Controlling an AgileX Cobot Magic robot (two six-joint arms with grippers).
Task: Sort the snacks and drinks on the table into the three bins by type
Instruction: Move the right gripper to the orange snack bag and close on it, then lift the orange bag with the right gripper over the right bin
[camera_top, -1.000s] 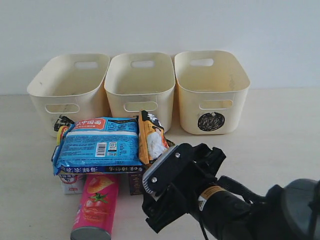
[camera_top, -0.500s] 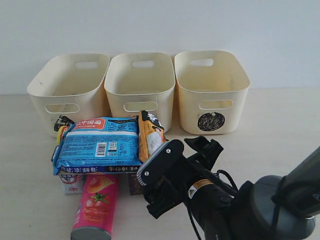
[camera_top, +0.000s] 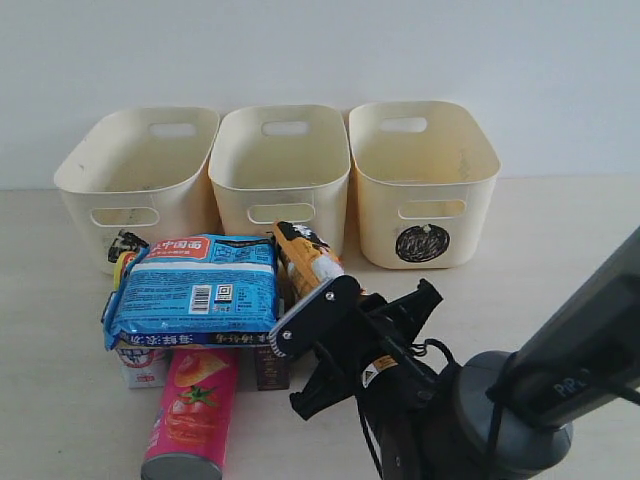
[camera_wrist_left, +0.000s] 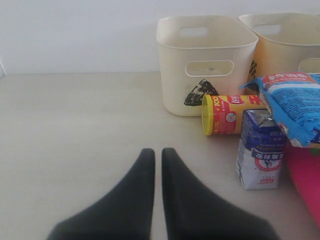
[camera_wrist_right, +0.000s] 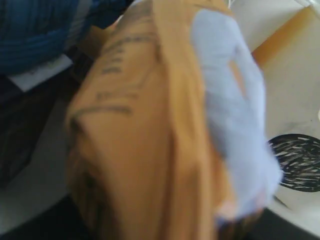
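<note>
Left claw closed, right arm outstretched.

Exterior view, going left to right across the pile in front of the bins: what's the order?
Yellow-red chip tube → blue noodle pack → orange snack bag. What lies under the pack is left out, since its place in the order is unclear.

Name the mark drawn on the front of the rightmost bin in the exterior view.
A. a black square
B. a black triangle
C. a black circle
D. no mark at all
C: the rightmost bin carries a black scribbled circle on its front wall, in plain view past the pile of snacks.
</note>
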